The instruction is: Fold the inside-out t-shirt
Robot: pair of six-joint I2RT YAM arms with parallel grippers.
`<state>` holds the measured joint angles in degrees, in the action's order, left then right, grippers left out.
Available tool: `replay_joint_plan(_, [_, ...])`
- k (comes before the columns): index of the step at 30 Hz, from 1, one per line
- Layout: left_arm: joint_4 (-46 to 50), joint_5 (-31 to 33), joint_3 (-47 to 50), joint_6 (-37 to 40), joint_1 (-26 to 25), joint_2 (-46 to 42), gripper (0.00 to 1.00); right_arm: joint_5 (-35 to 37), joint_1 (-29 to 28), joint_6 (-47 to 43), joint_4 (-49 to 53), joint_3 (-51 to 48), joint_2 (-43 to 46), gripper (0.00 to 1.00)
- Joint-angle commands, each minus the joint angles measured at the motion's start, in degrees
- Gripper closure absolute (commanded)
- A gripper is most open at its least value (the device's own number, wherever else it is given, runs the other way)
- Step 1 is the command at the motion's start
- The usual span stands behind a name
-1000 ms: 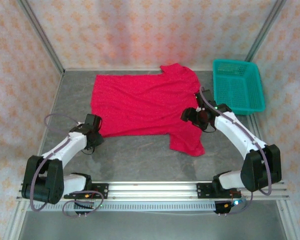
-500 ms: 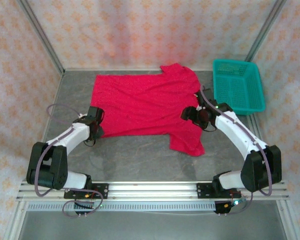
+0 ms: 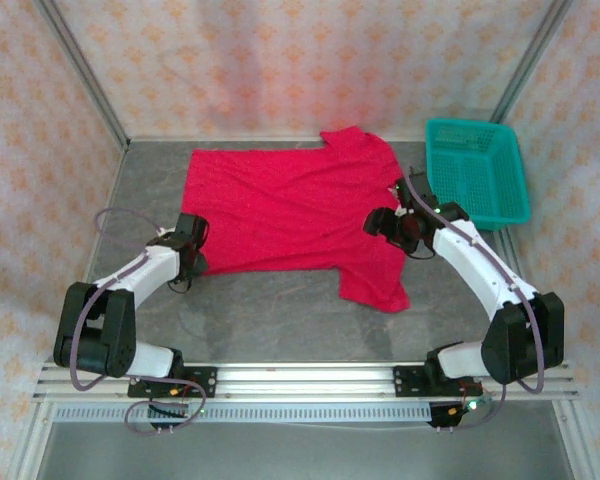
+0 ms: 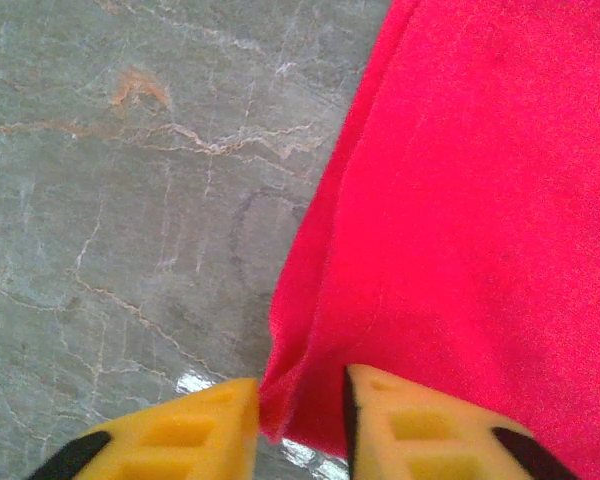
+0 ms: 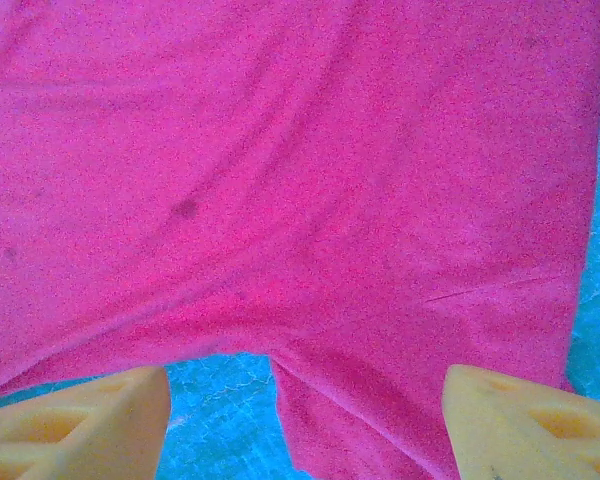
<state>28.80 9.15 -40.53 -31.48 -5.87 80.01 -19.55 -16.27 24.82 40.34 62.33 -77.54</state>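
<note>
The inside-out t-shirt [image 3: 290, 205] lies spread on the grey table, bright red, with one sleeve [image 3: 372, 285] hanging toward the near edge. My left gripper [image 3: 198, 258] is at the shirt's near left corner. In the left wrist view its jaws [image 4: 300, 405] stand narrowly open, with a puckered fold of that corner [image 4: 298, 385] between the yellow fingertips. My right gripper [image 3: 376, 225] hovers over the shirt's right side. In the right wrist view it is wide open [image 5: 305, 425] above the notch where sleeve meets body [image 5: 280, 365], holding nothing.
A teal plastic basket [image 3: 470, 124] stands at the back right, just beyond the right arm. Bare grey table [image 3: 270, 310] runs between the shirt's near hem and the arm bases. Patterned walls close in the back and sides.
The left arm has swung in toward the shirt's near left corner and now sits at it. The right gripper has crept slightly away from me over the shirt. The shirt has not shifted.
</note>
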Motion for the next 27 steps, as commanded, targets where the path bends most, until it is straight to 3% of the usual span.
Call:
replay_joint_plan(1, [-0.2, 0.3, 1.6, -0.7, 0.4, -0.9, 0.61, 0.6, 1.1, -1.2, 2.3, 1.3, 2.1, 0.28])
replay_joint_plan(3, [-0.3, -0.1, 2.1, -1.0, 0.4, -1.2, 0.57, 0.3, 1.5, -1.2, 2.3, 1.4, 2.4, 0.27])
replay_joint_plan(6, [-0.4, -0.1, 2.6, -1.5, 0.5, -0.6, 0.6, -0.2, 2.0, -1.3, 2.4, 1.7, 2.5, 0.27])
replay_joint_plan(14, [0.7, 2.7, 0.9, -2.0, 0.7, 1.3, 1.0, 0.7, 3.0, -2.1, 4.7, 2.3, 3.2, 0.27])
replay_joint_plan(20, [7.8, 0.5, -7.2, -1.2, 0.7, -5.6, 1.0, 5.1, 3.1, -1.1, 11.8, -4.6, 5.9, 0.31])
replay_joint_plan(27, [10.3, -7.1, -12.9, -1.8, 1.2, -11.0, 1.0, 3.6, 2.9, 3.2, 7.7, -20.3, 11.4, 0.45])
